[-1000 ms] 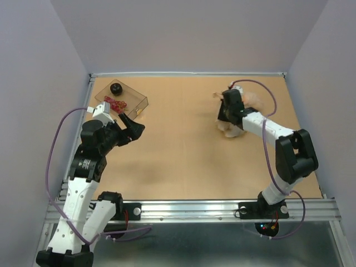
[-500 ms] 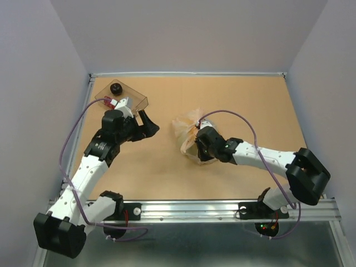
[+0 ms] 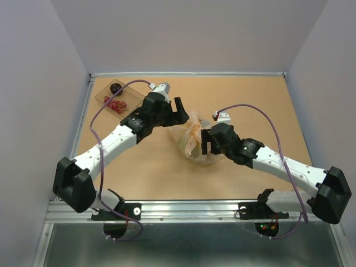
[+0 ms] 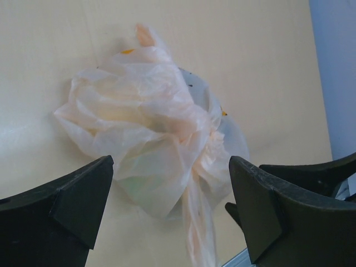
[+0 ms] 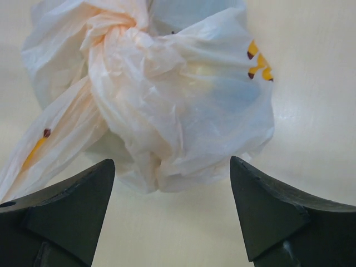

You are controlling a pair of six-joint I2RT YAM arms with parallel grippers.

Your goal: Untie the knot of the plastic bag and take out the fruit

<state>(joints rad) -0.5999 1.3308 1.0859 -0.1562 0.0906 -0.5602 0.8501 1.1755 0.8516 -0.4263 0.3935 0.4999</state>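
Note:
The plastic bag (image 3: 194, 146) lies crumpled in the middle of the table, cream-white with orange print, and it also fills the left wrist view (image 4: 144, 117) and the right wrist view (image 5: 183, 94). Its knot (image 5: 114, 28) is a twisted pale-orange bunch (image 4: 207, 146) on top, still tied, with a tail hanging off. My left gripper (image 3: 179, 113) stands open just behind and left of the bag, touching nothing (image 4: 171, 183). On the bag's right side my right gripper (image 3: 207, 142) is open with empty jaws (image 5: 172, 183). The fruit is hidden inside; only a faint green tint shows through.
At the back left corner stands a clear tray (image 3: 133, 99) holding a black round piece (image 3: 115, 88) and red berry-like pieces (image 3: 117, 104). Grey walls close the table on three sides. A metal rail (image 3: 189, 208) runs along the near edge.
My right gripper carried the bag from the back right to the middle, then opened and let it go. The left arm swung right, from the tray over to the bag.

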